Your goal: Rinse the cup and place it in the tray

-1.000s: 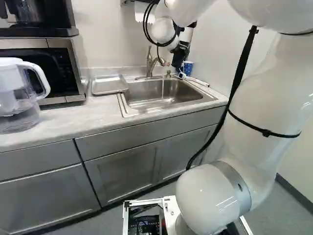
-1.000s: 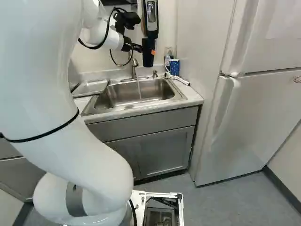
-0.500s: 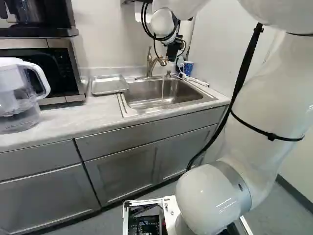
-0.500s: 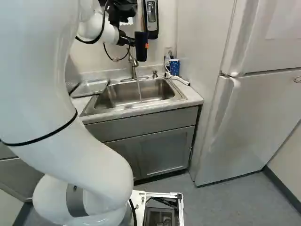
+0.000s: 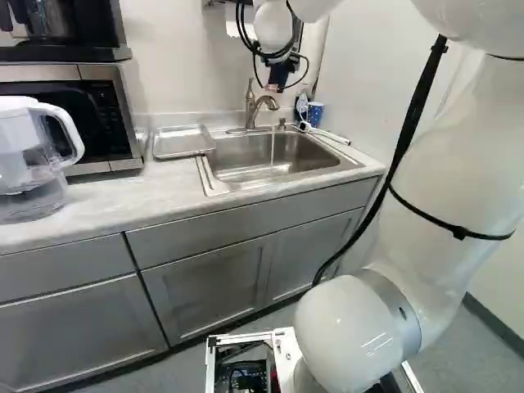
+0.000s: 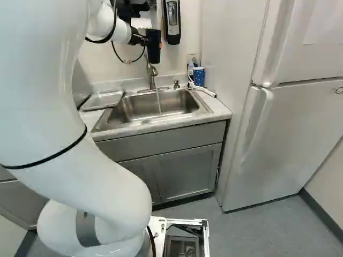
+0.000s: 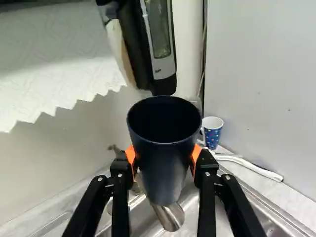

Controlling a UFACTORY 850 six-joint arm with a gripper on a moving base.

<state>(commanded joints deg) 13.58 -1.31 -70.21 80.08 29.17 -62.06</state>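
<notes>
In the right base view my gripper [image 6: 142, 40] holds the dark blue cup [image 6: 154, 47] above the back of the sink, beside the faucet [image 6: 152, 76]. The wrist view shows the gripper [image 7: 163, 160] shut on the cup [image 7: 163, 173], orange pads pressing it from both sides, its open rim facing up. Part of the faucet spout [image 7: 170, 217] appears beyond the cup's base. A thin stream of water [image 5: 273, 147] falls from the faucet into the steel sink [image 5: 246, 173]. Left of the sink lies a metal tray [image 5: 182, 142] with nothing on it.
A blue patterned cup [image 5: 314, 113] and a white hose-like item [image 7: 249, 167] are at the sink's back right corner. Paper towel [image 7: 59, 64] and a wall-mounted device [image 7: 160, 39] hang close to the gripper. Microwave [image 5: 123, 115], pitcher [image 5: 33, 155] and fridge [image 6: 284, 134] flank the area.
The arm has carried the cup leftward and somewhat upward in both base views, from right of the faucet to above its spout. The base has stayed put.
</notes>
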